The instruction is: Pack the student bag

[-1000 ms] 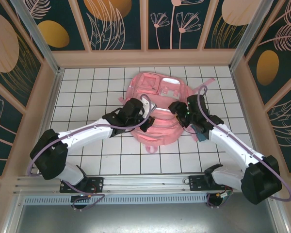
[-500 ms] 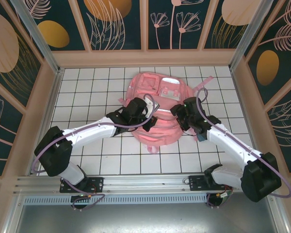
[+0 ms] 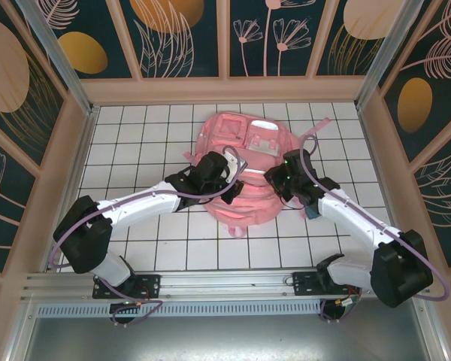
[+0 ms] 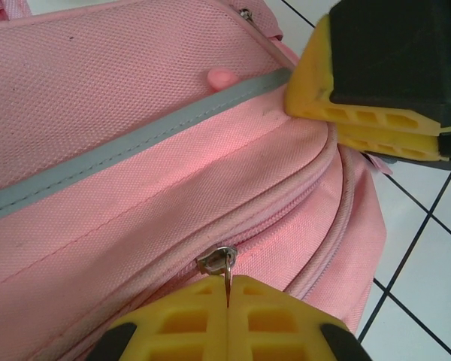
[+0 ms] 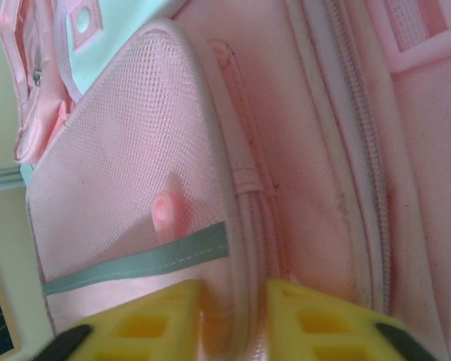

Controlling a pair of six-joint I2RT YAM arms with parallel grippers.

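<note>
The pink student bag [image 3: 248,139] lies flat in the middle of the tiled table. My left gripper [image 3: 235,186] is at its near left side, shut on the metal zipper pull [image 4: 224,263], which stands pinched between the yellow fingertips of the left gripper [image 4: 228,282]. A grey reflective strip [image 4: 135,147] crosses the front pocket. My right gripper [image 3: 274,179] presses on the bag from the right. In the right wrist view the right gripper [image 5: 233,289] is closing its jaws around the piped edge of the mesh pocket [image 5: 135,173]. The right gripper's fingers [image 4: 368,120] show in the left wrist view.
A dark teal item [image 3: 313,211] lies partly hidden under the right forearm. Wooden walls [image 3: 225,90] enclose the white tiled table [image 3: 135,135]. Pink straps [image 3: 316,129] trail off the bag's far right side.
The right gripper has moved a little down onto the bag's edge and its jaws have narrowed around the seam. The left gripper stays shut on the zipper pull.
</note>
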